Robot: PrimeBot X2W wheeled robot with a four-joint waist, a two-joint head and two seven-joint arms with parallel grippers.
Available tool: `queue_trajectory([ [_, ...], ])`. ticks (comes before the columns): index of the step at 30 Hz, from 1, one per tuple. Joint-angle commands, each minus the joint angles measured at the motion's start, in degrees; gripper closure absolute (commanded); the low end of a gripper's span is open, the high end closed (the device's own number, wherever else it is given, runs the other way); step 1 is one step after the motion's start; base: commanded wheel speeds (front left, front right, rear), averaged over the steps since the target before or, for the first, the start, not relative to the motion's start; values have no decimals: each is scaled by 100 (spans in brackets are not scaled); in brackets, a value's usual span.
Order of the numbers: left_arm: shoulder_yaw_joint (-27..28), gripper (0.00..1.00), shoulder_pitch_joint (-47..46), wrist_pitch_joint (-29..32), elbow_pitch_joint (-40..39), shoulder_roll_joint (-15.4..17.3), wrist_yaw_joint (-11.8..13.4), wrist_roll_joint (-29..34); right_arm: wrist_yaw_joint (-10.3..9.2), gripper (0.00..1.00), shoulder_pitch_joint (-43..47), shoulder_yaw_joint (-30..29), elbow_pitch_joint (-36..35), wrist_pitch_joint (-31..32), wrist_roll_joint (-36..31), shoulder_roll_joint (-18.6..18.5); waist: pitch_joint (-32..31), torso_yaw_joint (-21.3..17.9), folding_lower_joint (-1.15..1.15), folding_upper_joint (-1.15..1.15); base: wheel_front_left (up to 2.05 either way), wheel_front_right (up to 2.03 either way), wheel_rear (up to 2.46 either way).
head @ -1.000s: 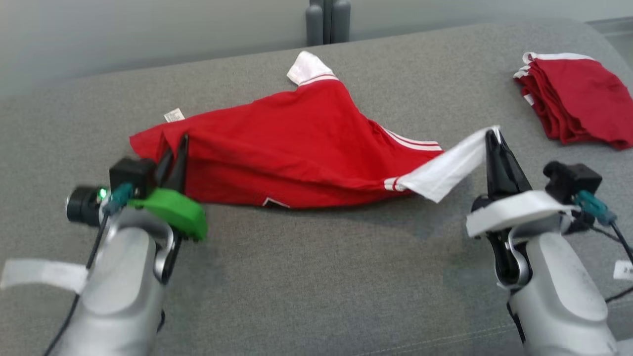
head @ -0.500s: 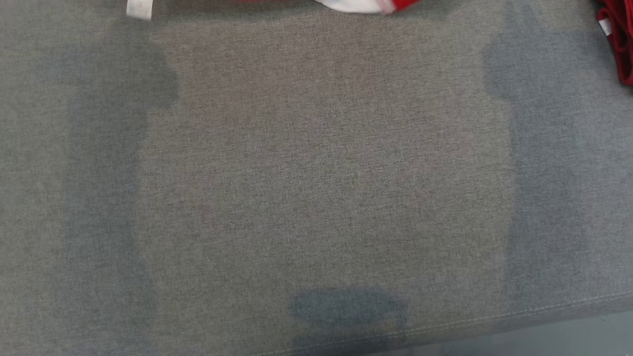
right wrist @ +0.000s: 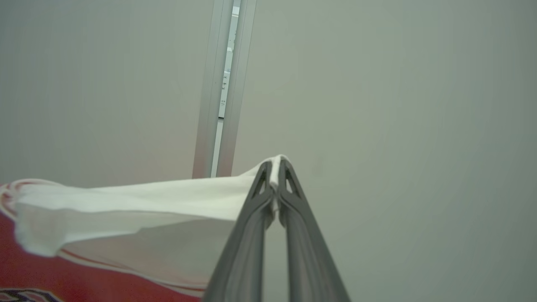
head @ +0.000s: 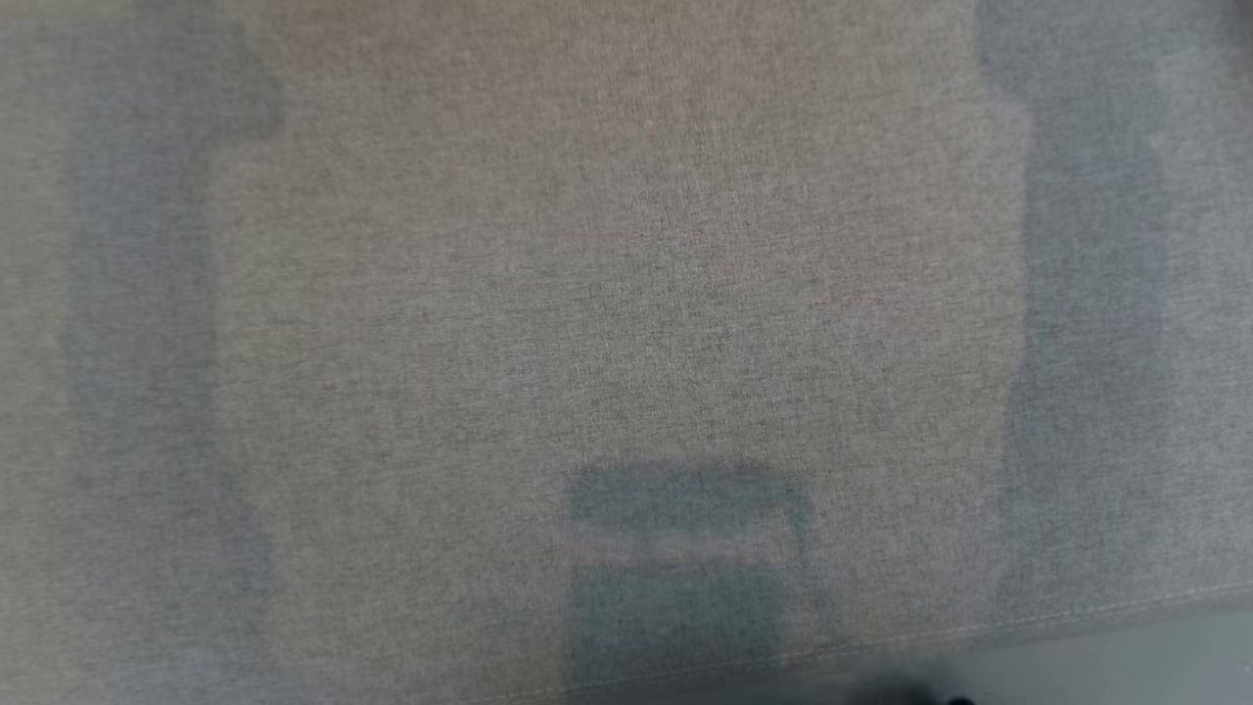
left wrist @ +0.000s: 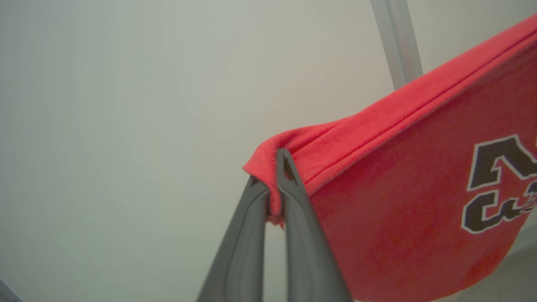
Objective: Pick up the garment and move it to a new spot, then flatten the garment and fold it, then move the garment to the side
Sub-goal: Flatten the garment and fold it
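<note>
The garment point(left wrist: 411, 176) is a red shirt with white sleeves and black lettering, lifted into the air. My left gripper point(left wrist: 270, 174) is shut on a corner of its red hem, in the left wrist view. In the right wrist view my right gripper point(right wrist: 275, 165) is shut on the end of the white sleeve point(right wrist: 138, 199), which stretches away to the left toward the red body point(right wrist: 25, 268). The garment hangs taut between the two grips.
The head view looks down on the grey fabric surface point(head: 626, 294), with its front seam point(head: 1106, 609) at the lower right and soft shadows on both sides. A pale wall with a metal post point(right wrist: 222, 88) stands behind the grippers.
The head camera has tilted down, so garment, grippers and the folded red pile have left its picture. A second ago both grippers held the garment low over the surface.
</note>
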Motion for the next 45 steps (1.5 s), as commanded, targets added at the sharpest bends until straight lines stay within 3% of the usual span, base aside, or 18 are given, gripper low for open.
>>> queue_trajectory([
  [1, 106, 100, 237, 5, 22, 50, 18, -77, -13, 100, 274, 33, -23, 0, 146, -60, 687, -249, 0, 0, 0, 0, 0],
  [7, 446, 100, 1475, 3, -336, -184, -49, -345, -13, 100, 1631, 289, -638, -2, 1053, -149, 740, -266, 0, 0, 0, 0, 0],
  [17, 966, 100, 4003, 8, -799, -741, -166, -396, -13, 100, 4329, 619, -1349, -1, 2185, -66, -305, -303, 0, 0, 0, 0, 0],
  [24, 1018, 100, 5568, 20, -800, -1053, -214, -200, -13, 100, 5887, 798, -1341, -1, 2436, -195, -1338, -346, 0, 0, 0, 0, 0],
  [33, 1775, 100, 7103, 13, -971, -1402, -192, -397, -16, 100, 7532, 669, -1110, -1, 2807, -201, -2550, -434, 0, 0, 0, 0, 0],
  [40, 2181, 100, 7953, 6, -1063, -1617, -194, -423, -19, 100, 8286, 660, -1044, -7, 2944, -258, -3125, -441, 0, 0, 0, 0, 0],
  [45, 2185, 100, 8433, 3, -1113, -1690, -198, -353, -20, 100, 8697, 675, -1009, -8, 3048, -282, -3373, -355, 0, 0, 0, 0, 0],
])
